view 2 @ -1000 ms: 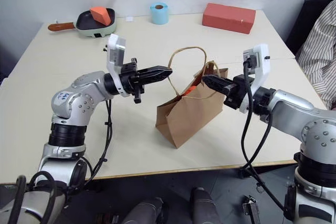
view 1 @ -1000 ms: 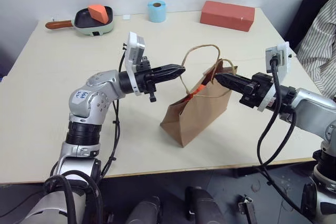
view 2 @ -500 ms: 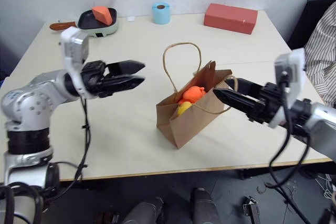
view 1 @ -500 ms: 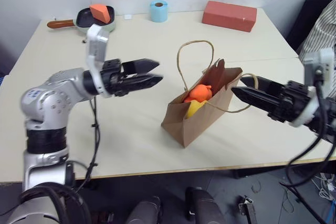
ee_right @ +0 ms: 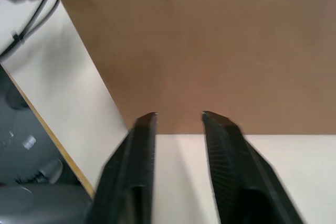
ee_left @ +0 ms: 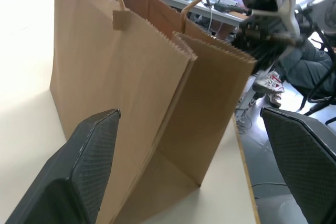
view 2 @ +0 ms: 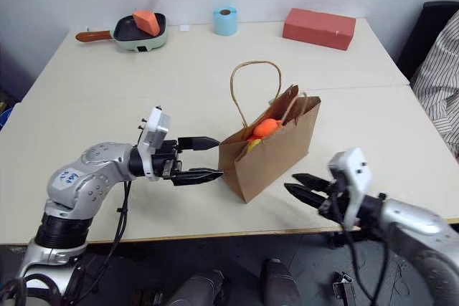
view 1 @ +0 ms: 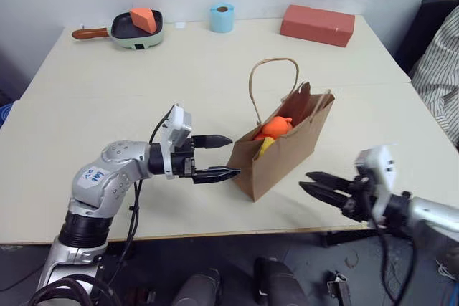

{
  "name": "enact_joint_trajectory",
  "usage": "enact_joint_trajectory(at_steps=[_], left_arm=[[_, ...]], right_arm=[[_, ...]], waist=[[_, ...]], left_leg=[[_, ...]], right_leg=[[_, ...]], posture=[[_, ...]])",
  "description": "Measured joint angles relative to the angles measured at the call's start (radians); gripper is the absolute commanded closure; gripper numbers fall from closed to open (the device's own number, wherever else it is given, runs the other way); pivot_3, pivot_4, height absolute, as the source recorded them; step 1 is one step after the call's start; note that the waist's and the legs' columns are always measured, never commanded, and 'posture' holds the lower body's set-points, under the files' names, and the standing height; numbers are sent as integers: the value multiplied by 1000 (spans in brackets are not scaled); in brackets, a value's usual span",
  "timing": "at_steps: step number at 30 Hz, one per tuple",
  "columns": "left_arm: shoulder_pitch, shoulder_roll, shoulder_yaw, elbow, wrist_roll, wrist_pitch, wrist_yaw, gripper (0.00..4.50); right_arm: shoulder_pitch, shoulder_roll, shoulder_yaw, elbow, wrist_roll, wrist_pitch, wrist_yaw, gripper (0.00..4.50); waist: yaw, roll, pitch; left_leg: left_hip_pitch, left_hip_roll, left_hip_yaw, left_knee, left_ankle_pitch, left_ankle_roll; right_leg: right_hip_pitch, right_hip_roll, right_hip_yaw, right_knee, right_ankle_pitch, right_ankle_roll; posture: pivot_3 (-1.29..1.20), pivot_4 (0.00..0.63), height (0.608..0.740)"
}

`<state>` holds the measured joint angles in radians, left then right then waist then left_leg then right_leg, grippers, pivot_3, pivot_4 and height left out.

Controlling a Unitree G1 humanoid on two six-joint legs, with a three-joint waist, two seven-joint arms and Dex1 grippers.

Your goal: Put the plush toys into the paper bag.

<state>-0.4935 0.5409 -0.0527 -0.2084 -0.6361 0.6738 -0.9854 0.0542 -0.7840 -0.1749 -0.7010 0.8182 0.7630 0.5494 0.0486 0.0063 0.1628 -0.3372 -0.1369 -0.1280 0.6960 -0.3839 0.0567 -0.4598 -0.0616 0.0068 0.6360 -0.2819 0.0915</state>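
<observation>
The brown paper bag [view 1: 290,150] stands open on the table, one cord handle [view 1: 272,77] upright. Inside its mouth sit the plush toys: the orange one [view 1: 275,127] on top and the yellow one [view 1: 263,147] beneath it. My left gripper [view 1: 224,157] hovers level just left of the bag's near corner, open wide and holding nothing. In the left wrist view its fingers [ee_left: 86,161] flank the bag [ee_left: 131,98]. My right gripper [view 1: 313,183] is low by the table's front edge, right of the bag. It is narrowly open and empty, facing the bag's side [ee_right: 210,40].
At the back of the table are a frying pan [view 1: 129,31] with an orange wedge block [view 1: 143,18], a blue tape roll [view 1: 222,17] and a red box [view 1: 317,24]. A person's striped sleeve [view 1: 439,69] shows at the right edge.
Both grippers let go of the bag's handles, then sank and drew back toward the table's front edge. The left gripper opened wide. The bag stands on its own.
</observation>
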Motion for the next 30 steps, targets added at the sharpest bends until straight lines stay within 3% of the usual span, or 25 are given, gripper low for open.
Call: enact_joint_trajectory(at_steps=[1,7,16,19,24,29,30], left_arm=[[-5,-8,-4,6,3,-4,-1,0],[-17,-42,-37,23,15,-11,-7,0],[-96,-183,-92,191,198,-109,161,0],[-110,-222,-107,253,229,-153,173,565],[-128,-239,-122,313,254,-200,142,2131],[-167,-227,-104,386,243,-225,67,3697],[-176,-217,-101,394,234,-228,34,4017]], right_arm=[[-37,23,52,2,-41,-16,-7,4468],[-258,185,251,150,-260,-75,-100,4468],[-251,228,283,179,-331,-84,-103,4468],[-216,227,276,157,-325,-76,-98,4500],[-129,181,174,63,-289,-76,-61,4500],[27,117,-74,-50,-195,-89,8,4500],[65,105,-140,-62,-157,-90,34,4320]], waist=[[-1,0,0],[2,0,0],[3,0,0],[1,0,0],[2,0,0],[7,0,0],[7,-1,0]], left_leg=[[0,0,0,0,0,0],[0,0,0,1,0,0],[0,-1,0,1,0,0],[-1,0,0,1,0,0],[-1,0,0,1,0,0],[-2,-1,0,2,0,0],[-2,-1,0,1,0,0]], right_leg=[[0,0,0,0,0,0],[0,0,0,0,0,0],[0,0,0,1,0,0],[-1,0,0,0,0,0],[-1,0,0,1,0,0],[0,0,0,0,0,0],[0,0,0,0,0,0]], posture=[[0,150,740],[0,150,740],[0,150,740],[0,150,740],[0,150,740],[0,150,740],[0,150,740]])
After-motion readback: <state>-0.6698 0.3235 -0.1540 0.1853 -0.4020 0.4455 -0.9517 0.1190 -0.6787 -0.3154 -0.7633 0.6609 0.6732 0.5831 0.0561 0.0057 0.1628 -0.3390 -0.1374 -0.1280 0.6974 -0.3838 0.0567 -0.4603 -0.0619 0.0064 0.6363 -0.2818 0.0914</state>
